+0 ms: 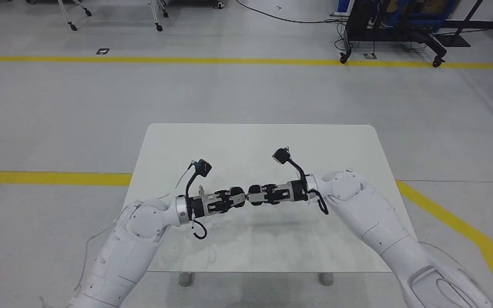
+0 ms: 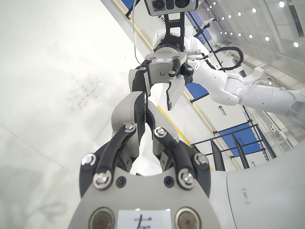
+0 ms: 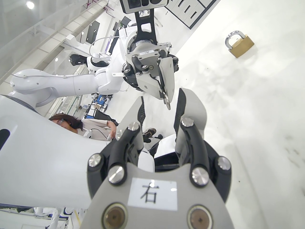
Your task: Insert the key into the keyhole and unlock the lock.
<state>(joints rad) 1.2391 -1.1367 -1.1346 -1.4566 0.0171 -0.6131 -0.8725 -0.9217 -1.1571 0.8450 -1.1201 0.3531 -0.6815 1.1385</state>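
Clamps key (image 3: 168, 102) in left gripper (image 2: 144, 110), mostly buried between pads (image 2: 140, 117); holds right gripper (image 2: 157, 96) agape, facing it. Cannot make out keyhole on padlock (image 3: 239, 44).

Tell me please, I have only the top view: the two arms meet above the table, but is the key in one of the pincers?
Observer: Yes. The left pincer is shut on the key; its silver end sticks out past the tip.
Operator: And the right pincer?
Observer: The right pincer is open, and the key's end sits in the gap between its fingers, not gripped by them.
Operator: Where is the lock?
Observer: The brass padlock lies flat on the table, apart from both pincers, and its shackle looks closed.
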